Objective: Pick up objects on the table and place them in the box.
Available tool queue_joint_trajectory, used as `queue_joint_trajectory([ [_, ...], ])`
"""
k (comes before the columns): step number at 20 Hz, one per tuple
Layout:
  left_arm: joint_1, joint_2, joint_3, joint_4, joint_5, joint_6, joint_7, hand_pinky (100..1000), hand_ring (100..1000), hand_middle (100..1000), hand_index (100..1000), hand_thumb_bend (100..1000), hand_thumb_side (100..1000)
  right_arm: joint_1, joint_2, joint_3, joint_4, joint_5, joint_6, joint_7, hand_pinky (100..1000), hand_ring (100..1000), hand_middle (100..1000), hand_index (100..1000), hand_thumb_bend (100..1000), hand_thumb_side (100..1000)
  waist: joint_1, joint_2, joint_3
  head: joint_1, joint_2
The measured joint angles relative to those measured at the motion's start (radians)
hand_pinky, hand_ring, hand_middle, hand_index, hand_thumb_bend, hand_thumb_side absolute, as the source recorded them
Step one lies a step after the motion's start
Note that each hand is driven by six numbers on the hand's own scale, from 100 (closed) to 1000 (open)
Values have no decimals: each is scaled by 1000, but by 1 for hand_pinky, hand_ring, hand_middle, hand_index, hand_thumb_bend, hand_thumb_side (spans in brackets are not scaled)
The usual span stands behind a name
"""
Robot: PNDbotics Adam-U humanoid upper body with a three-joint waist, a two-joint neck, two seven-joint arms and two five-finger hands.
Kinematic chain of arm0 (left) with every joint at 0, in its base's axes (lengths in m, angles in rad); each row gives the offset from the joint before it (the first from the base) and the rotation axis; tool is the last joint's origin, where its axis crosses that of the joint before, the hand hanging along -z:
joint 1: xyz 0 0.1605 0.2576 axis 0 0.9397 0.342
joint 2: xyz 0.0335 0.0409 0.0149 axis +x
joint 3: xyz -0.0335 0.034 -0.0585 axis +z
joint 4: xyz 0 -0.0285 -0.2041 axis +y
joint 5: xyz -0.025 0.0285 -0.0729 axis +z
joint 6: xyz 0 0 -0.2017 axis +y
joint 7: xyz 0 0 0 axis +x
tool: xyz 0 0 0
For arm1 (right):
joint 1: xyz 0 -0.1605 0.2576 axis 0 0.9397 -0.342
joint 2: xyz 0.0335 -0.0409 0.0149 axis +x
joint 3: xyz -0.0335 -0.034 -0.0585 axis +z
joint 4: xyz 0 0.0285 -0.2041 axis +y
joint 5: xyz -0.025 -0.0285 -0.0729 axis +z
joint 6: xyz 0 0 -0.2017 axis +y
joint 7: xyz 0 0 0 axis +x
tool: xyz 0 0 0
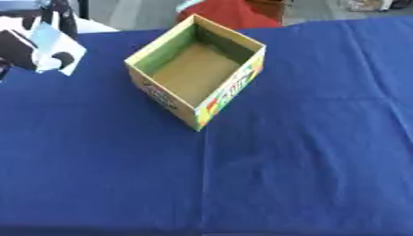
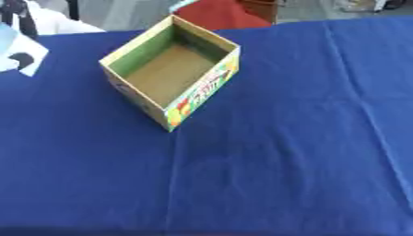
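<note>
**Desk:** Where the picture begins at the far left, what is that black shape?

**Photographer:** It looks like the left robot hand [image 1: 16,46], coming in at the upper left corner over the edge of the worktop [image 1: 306,161]. Black parts sit around a pale blue and white object [image 1: 55,42]. Whether the robot hand is spread, pressed together or pinching the object, I cannot tell; the shapes run into each other there.

**Desk:** Is that object on the worktop or off it?

**Photographer:** That I cannot tell either. It shows at the worktop's far left corner, to the left of the box [image 1: 230,92] and clearly apart from it.

**Desk:** And the box?

**Photographer:** The box is open-topped cardboard, left of centre and towards the far edge, turned so one corner points at the camera. The inner walls are green, the floor is plain brown, and the outer side facing right carries bright printing in red, yellow and green.

**Desk:** What lies beneath it?

**Photographer:** A deep blue cloth [image 2: 282,175] covers the worktop, and a crease runs from the box's near corner to the near edge.

**Desk:** And to the right?

**Photographer:** Just beyond the far edge, behind the box, a red shape [image 1: 230,14] shows. More blue cloth with faint folds fills the right side.
</note>
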Motion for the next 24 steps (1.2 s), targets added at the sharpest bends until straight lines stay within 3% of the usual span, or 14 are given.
queue_joint_trajectory([
  [5, -139, -127, -24, 137, -51, -29, 16, 430, 480, 551, 659, 131, 170, -8, 1, 5, 0, -8, -1, 8, 680, 702, 835, 782, 100, 1000, 0, 11, -13, 9, -16],
  [11, -245, -276, -25, 293, -111, -56, 90, 423, 475, 540, 658, 125, 174, -22, 13, 7, 0, -17, -2, 16, 678, 701, 837, 781, 100, 1000, 2, 28, -34, 23, -40],
  [24, -313, -491, -24, 512, -256, -83, 230, 418, 470, 529, 657, 134, 185, -61, 39, 20, 0, -36, -11, 33, 677, 700, 839, 780, 100, 1000, -4, 61, -67, 55, -89],
])
